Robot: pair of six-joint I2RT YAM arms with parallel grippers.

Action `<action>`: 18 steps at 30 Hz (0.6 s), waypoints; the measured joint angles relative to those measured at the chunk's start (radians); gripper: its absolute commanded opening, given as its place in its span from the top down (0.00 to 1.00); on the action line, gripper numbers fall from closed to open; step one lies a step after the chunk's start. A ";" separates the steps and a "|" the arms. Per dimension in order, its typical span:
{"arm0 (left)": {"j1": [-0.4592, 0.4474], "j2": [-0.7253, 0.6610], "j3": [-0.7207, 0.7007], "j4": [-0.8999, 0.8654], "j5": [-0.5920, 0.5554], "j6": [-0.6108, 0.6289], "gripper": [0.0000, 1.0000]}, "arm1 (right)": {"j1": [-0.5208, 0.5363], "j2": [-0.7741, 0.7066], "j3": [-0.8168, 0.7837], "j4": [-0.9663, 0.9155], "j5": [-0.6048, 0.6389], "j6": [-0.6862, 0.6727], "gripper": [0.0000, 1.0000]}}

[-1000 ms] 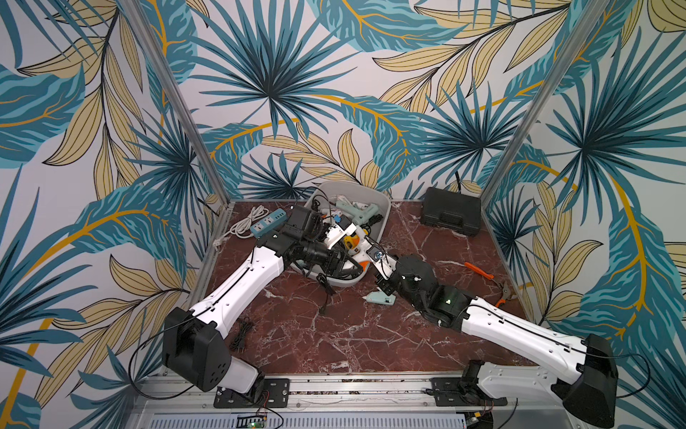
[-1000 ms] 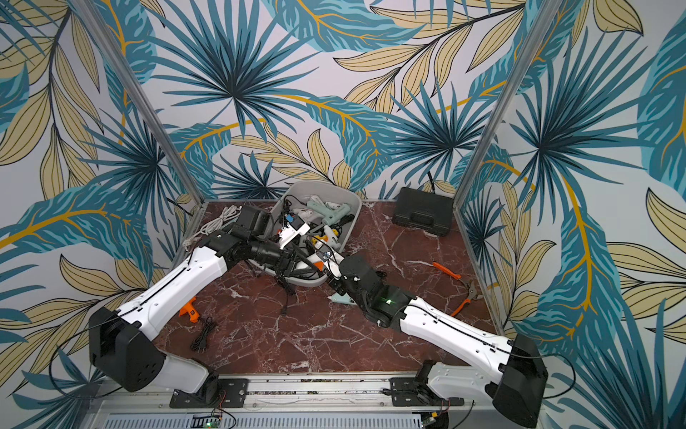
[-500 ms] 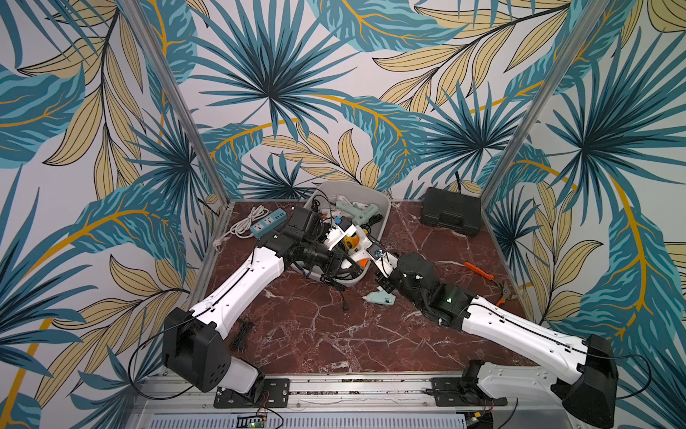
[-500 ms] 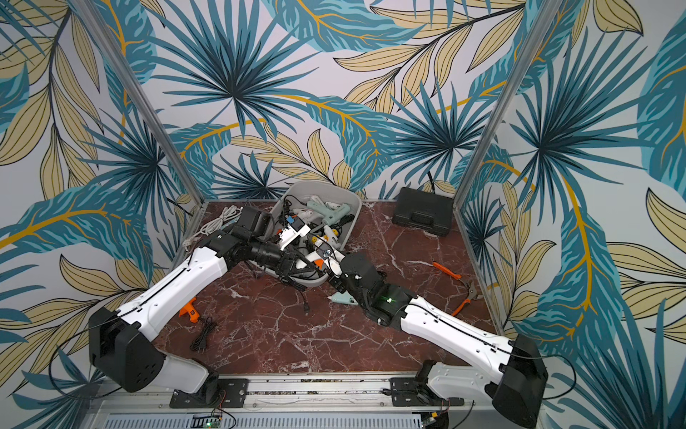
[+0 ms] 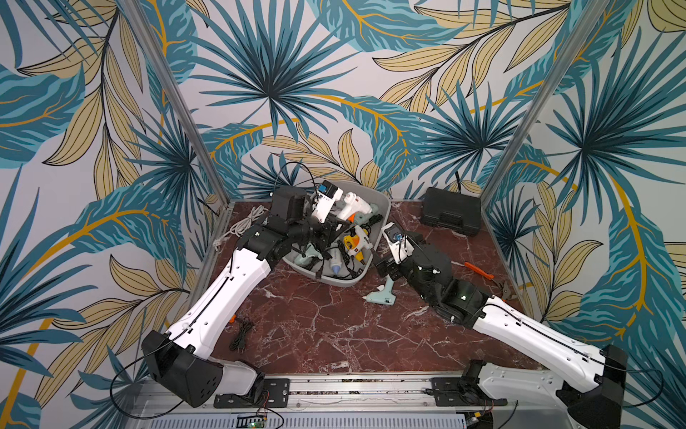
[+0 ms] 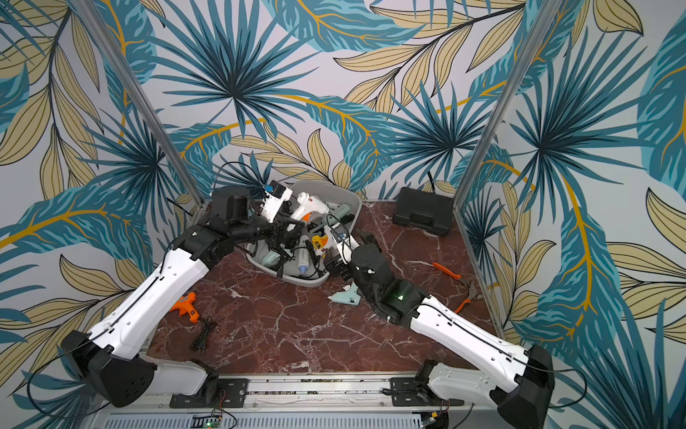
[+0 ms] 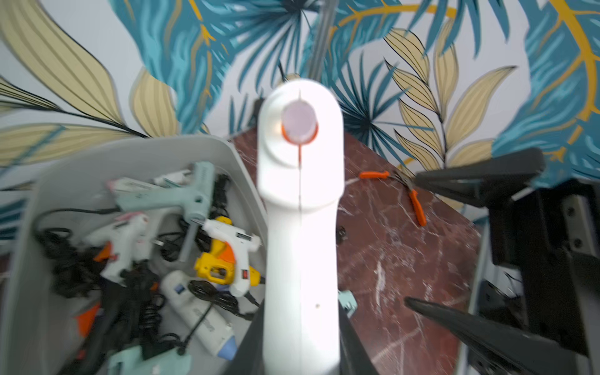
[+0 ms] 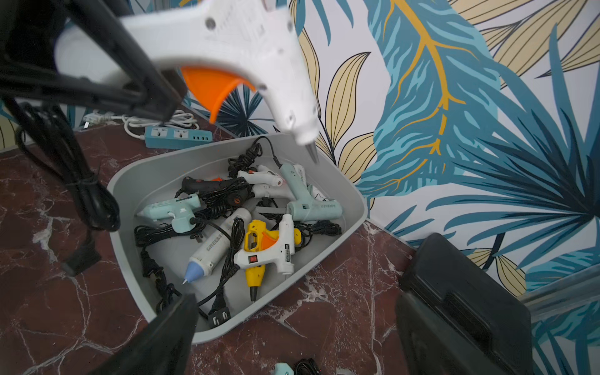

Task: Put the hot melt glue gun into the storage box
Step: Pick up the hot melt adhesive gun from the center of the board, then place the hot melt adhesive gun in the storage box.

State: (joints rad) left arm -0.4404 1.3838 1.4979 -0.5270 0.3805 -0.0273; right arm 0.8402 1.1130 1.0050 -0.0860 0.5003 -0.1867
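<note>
Grip on white glue gun (image 8: pixel 246 42) above storage box (image 8: pixel 126 194)

On the far left side of the table (image 5: pixel 315 334) lies a power strip (image 8: pixel 178 137) with its white cord. Nearer to the front, an orange glue gun (image 6: pixel 184 304) rests beside the left arm, with a coiled black cable (image 6: pixel 202 332) just next to it.

The left gripper (image 7: pixel 300 324) is closed tightly on the handle of the white glue gun and holds it in the air over the storage box. In the right wrist view, the nozzle points downward, toward the far rim. The gun does not touch anything inside the box.

The box stands at the rear middle of the table. It holds several other glue guns (mint, white, and one yellow and white) tangled with black cords.

Just to the right of the box, a mint glue gun (image 5: pixel 382 295) lies on the table. The right gripper (image 7: pixel 414 240) is beside the box's right wall. Its jaws are spread wide and hold nothing.

Further right lie orange-handled pliers (image 5: pixel 482 271), and a black hard case (image 5: pixel 451 215) sits in the rear right corner.
</note>
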 measured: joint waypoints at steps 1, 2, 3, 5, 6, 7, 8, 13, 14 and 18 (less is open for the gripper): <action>0.002 0.000 0.016 0.004 -0.045 0.007 1.00 | -0.001 -0.007 0.000 0.000 0.007 0.013 0.01; 0.003 0.003 0.037 0.008 -0.100 0.020 1.00 | -0.001 -0.014 0.000 -0.001 0.017 0.030 0.00; 0.004 0.010 0.057 0.014 -0.153 0.036 1.00 | -0.002 -0.020 0.000 -0.001 0.025 0.045 0.01; 0.006 0.029 0.093 0.029 -0.249 0.071 1.00 | -0.002 -0.027 0.000 -0.002 0.040 0.074 0.00; 0.007 0.046 0.112 0.039 -0.296 0.090 1.00 | -0.002 -0.031 0.000 -0.002 0.048 0.088 0.00; 0.009 0.061 0.126 0.046 -0.331 0.105 1.00 | -0.002 -0.034 0.000 -0.002 0.055 0.099 0.01; 0.013 0.084 0.139 0.057 -0.376 0.126 1.00 | -0.002 -0.038 -0.001 -0.003 0.064 0.112 0.01; 0.032 0.187 0.155 0.080 -0.513 0.199 1.00 | -0.002 -0.055 -0.004 -0.014 0.105 0.161 0.01; 0.035 0.209 0.155 0.079 -0.534 0.211 1.00 | -0.002 -0.058 -0.007 -0.017 0.110 0.167 0.00; 0.039 0.276 0.154 0.075 -0.608 0.247 1.00 | -0.002 -0.060 -0.013 -0.022 0.131 0.189 0.01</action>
State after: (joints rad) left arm -0.4011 1.6596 1.6520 -0.4522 -0.2279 0.2195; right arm 0.8379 1.0531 0.9924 -0.1081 0.6312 0.0021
